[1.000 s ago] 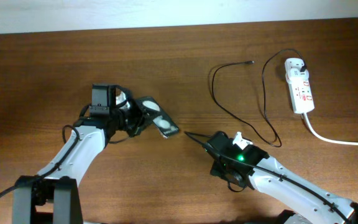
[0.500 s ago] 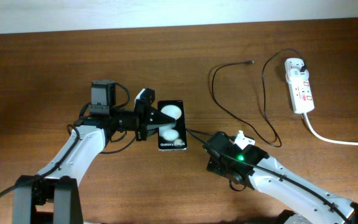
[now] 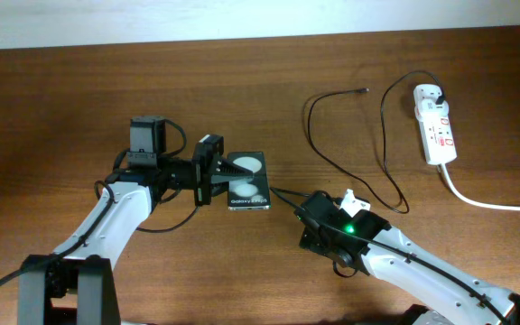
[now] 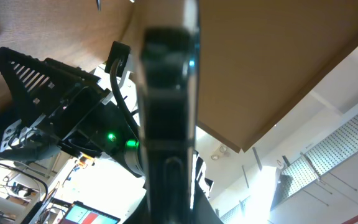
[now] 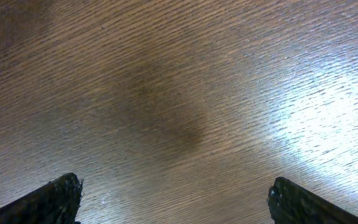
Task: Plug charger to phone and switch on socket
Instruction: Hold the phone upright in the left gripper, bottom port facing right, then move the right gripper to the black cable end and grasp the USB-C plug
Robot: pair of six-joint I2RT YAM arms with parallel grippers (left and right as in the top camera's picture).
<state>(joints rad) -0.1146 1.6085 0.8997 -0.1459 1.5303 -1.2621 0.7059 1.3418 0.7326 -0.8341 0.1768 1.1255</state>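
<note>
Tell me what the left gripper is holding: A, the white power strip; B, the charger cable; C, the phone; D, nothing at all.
C: the left gripper is clamped on the edge of the phone, while the charger and the socket lie off to the side, with no gripper on them.

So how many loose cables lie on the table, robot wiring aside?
2: the thin black charger looping centre-right, and the thick white cord trailing off the right edge.
</note>
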